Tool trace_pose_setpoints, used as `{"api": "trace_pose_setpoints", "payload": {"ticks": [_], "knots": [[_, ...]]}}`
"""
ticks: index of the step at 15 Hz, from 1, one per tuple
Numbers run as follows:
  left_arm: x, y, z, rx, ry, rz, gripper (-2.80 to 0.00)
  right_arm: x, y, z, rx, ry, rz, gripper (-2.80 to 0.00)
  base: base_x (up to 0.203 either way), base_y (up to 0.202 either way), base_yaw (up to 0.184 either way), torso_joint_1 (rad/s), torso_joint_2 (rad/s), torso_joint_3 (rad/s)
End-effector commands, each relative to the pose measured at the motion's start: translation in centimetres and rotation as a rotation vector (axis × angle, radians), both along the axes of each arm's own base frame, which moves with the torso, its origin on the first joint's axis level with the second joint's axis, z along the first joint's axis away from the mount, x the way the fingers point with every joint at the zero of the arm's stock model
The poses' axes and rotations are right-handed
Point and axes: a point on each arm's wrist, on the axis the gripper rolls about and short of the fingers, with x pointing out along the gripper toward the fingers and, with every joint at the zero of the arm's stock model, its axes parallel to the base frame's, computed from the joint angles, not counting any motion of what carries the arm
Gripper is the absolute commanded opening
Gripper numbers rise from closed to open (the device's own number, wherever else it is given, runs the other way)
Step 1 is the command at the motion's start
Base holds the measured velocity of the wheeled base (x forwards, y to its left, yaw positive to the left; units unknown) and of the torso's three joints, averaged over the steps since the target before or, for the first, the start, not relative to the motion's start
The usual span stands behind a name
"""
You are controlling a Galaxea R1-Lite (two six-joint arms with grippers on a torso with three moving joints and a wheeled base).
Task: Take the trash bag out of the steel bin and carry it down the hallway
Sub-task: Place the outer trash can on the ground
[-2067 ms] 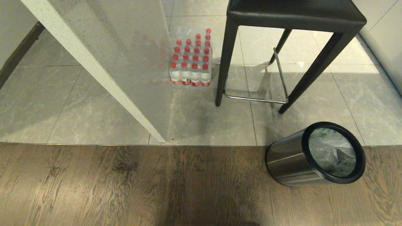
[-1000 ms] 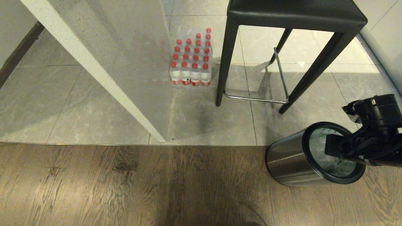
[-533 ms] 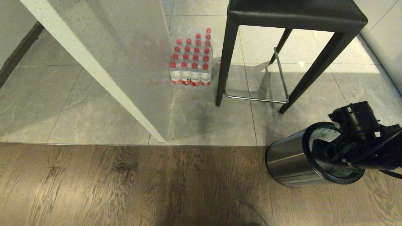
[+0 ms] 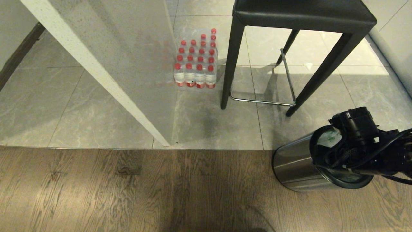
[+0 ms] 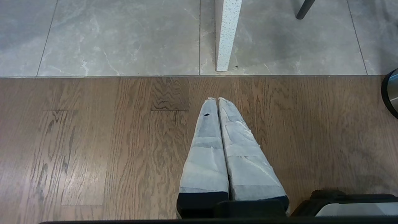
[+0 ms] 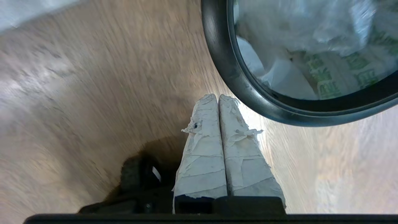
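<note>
Right pincer (image 6: 218, 97) pressed shut, empty, tape-wrapped fingers just outside thick black rim of round brushed-steel bin (image 4: 291, 164); bin on dark wood planks beside grey marble-look tiles (image 4: 64, 103); crinkled translucent bag (image 6: 311, 62) with green print inside bin; left pincer (image 5: 217, 99) likewise shut, empty, above planks; black stool (image 4: 302, 16) and shrink-wrapped red-capped bottles (image 4: 196, 61) beyond.

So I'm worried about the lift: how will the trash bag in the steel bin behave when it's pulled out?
The trash bag looks thin and crumpled, so it will probably be floppy and light. Its glossy film may slip in a pinch. The steel bin looks small, so it might lift or tip if the bag drags on its rim.
</note>
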Motion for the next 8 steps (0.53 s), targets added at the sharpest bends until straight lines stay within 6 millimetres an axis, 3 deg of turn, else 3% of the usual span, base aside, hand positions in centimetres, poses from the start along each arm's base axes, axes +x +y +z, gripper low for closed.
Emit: {"api": "trace_pose_setpoints", "payload": {"ticks": [1,6,7,8], "knots": [[0.0,0.0,0.0,0.0,0.0,0.0,-2.8,-0.77,-0.27,1.01,0.007,-0.031,-0.001,-2.8,0.0,0.0,0.0,0.0,0.0,0.0],[0.0,0.0,0.0,0.0,0.0,0.0,-2.8,-0.88,-0.29,1.38,0.009,-0.052,-0.007,-2.8,0.0,0.0,0.0,0.0,0.0,0.0],[0.0,0.0,0.0,0.0,0.0,0.0,-2.8,-1.02,-0.32,1.27,0.005,-0.04,-0.005,-1.94,0.0,0.0,0.0,0.0,0.0,0.0],[0.0,0.0,0.0,0.0,0.0,0.0,-2.8,-1.17,-0.36,1.48,0.008,-0.047,-0.006,0.0,0.0,0.0,0.0,0.0,0.0,0.0]]}}
